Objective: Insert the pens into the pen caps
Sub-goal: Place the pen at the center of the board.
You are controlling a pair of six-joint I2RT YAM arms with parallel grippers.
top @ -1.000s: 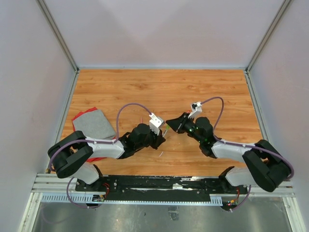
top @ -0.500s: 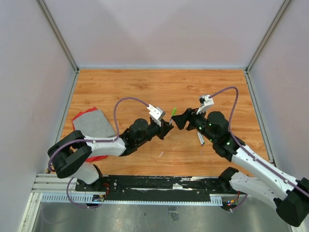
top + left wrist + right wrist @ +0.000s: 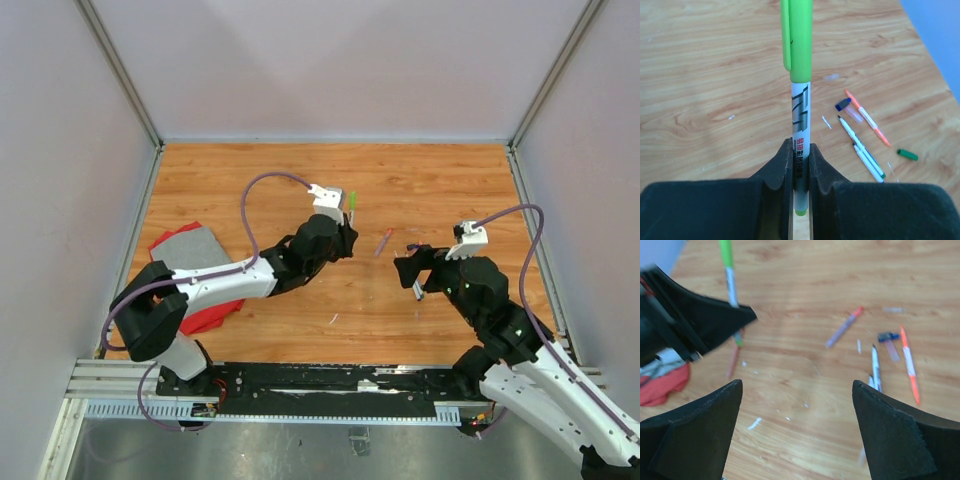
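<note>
Table: warm orange-brown wood grain. Slim white-barrelled marker pen: black lettering, red print, green end. Plastic pen cap: bright lime green. Foam-padded left gripper: black. Thin orange-and-white pen; short blue cap; dark green cap; purple pen with a red end. Felt cloth: grey. Second cloth: red. Cables: purple.

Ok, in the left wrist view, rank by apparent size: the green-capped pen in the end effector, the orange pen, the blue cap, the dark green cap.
1. Green-capped white pen, nearest the camera, so inflated.
2. Thin orange pen.
3. Small dark green cap and small blue cap: too alike to rank.
</note>
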